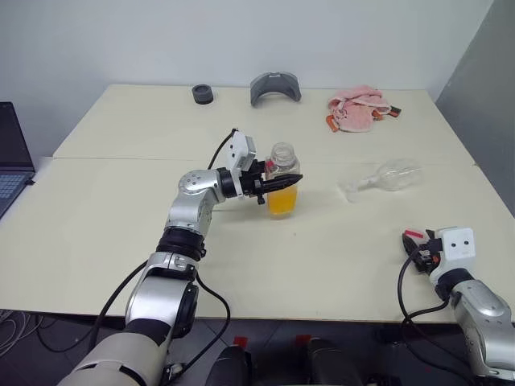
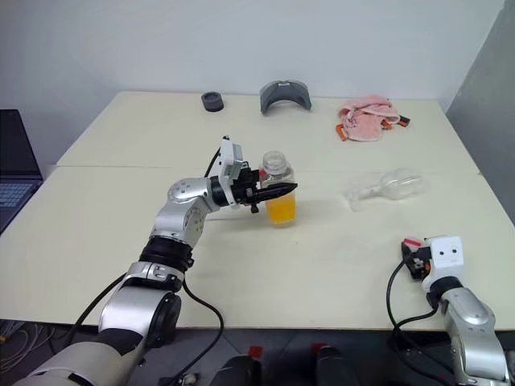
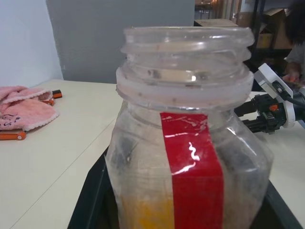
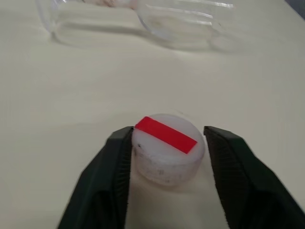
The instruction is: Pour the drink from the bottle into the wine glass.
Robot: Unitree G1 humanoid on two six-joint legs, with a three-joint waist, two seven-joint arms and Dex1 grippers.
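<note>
Right gripper [image 4: 167, 157] sits low at the worktop's [image 1: 121, 241] near right corner, fingers [image 4: 107, 176] spread either side of the cap [image 4: 167, 148] — white with a red strip on top. The cap stands on the worktop; one finger is touching or just beside it, the other has a gap, so no grip.

Left gripper [image 1: 282, 182] is mid-worktop, pointing across to the right and clamped on the bottle [image 1: 282, 173]. Bottle is upright, mouth open with no cap on, red strip down its side. The drink [image 1: 282, 201] fills only the lower part, orange-yellow. Can't tell whether the bottle's base touches the worktop.

Glass [image 1: 385, 178] lies on its side further back on the right, well apart from the bottle, nothing visible in it, neither gripper near it.

Far edge: black ring [image 1: 203, 94] towards the left, grey curved piece [image 1: 275, 87] about centre, pink cloth [image 1: 358, 108] towards the right with orange-handled bits poking out from under it. Laptop [image 1: 12, 153] sits off the worktop's left edge.
</note>
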